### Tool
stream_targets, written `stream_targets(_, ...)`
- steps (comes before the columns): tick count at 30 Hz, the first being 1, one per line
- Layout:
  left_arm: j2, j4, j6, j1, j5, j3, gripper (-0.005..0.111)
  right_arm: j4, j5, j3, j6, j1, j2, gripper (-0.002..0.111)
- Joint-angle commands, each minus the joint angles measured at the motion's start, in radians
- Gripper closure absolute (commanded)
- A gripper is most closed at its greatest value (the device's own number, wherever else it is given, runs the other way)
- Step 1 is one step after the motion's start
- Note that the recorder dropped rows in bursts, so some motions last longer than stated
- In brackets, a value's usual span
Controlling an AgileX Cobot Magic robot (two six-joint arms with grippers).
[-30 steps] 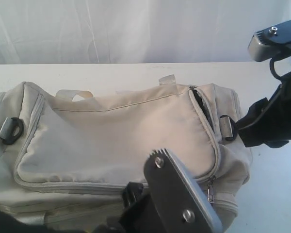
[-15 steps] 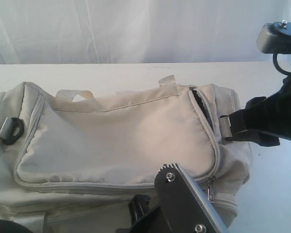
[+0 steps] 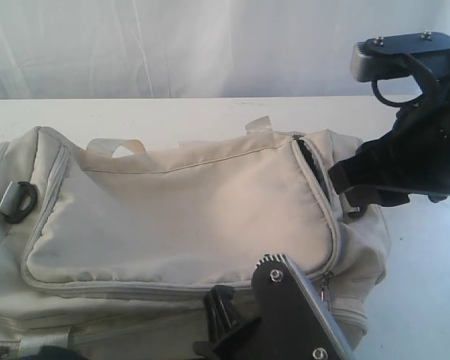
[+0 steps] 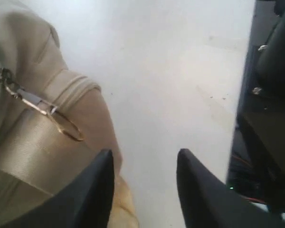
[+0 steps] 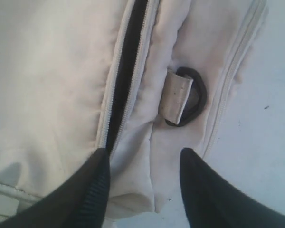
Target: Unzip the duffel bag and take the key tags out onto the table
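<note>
The beige duffel bag lies on its side across the lower left and centre of the exterior frame, resting on the white table, which shows bare behind it and at the lower right. A grey zipper borders the top panel; it reads as shut along the near and left edges and parted over a short stretch at the panel's upper right corner, where dark lining shows. A metal zipper pull hangs at the near right corner. A webbing handle arches at the far edge, and a black strap ring sits at the left end. The right gripper hovers at the bag's right end, jaws about half open and holding nothing; its wrist view shows the parted zipper beside one finger and a second strap ring on its fabric tab. The left gripper, at the bottom centre of the exterior frame, is likewise about half open and empty, one finger over the bag's corner near the pull. A white curtain closes the background.
</note>
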State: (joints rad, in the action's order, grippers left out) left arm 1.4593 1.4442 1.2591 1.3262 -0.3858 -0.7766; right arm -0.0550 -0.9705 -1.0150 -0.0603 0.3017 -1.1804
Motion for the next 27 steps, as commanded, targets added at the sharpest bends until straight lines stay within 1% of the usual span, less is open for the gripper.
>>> stream_targets(1,0.046,-0.030,-0.063,-0.001,-0.129,-0.004,0.059,0.007,0.014,-0.009,0.012,-0.005,0.001,0.064)
stream_targets(7,0.078,-0.220,-0.308,-0.001,-0.168,-0.004,0.059,0.007,0.053,-0.009,0.012,-0.003,0.001,0.064)
stream_targets(10,0.088,-0.254,-0.387,-0.001,-0.216,-0.005,0.059,0.005,0.056,-0.007,0.012,-0.003,0.001,0.064)
stream_targets(15,0.097,-0.297,-0.445,-0.001,-0.235,-0.009,0.059,0.004,0.063,-0.007,0.010,-0.003,0.001,0.064)
stream_targets(21,0.161,-0.302,-0.446,-0.001,-0.206,-0.087,0.059,0.004,0.075,-0.007,0.008,-0.003,0.001,0.064)
stream_targets(27,0.198,-0.236,-0.440,-0.001,-0.254,-0.099,0.059,0.004,0.079,-0.007,0.008,-0.003,0.001,0.064)
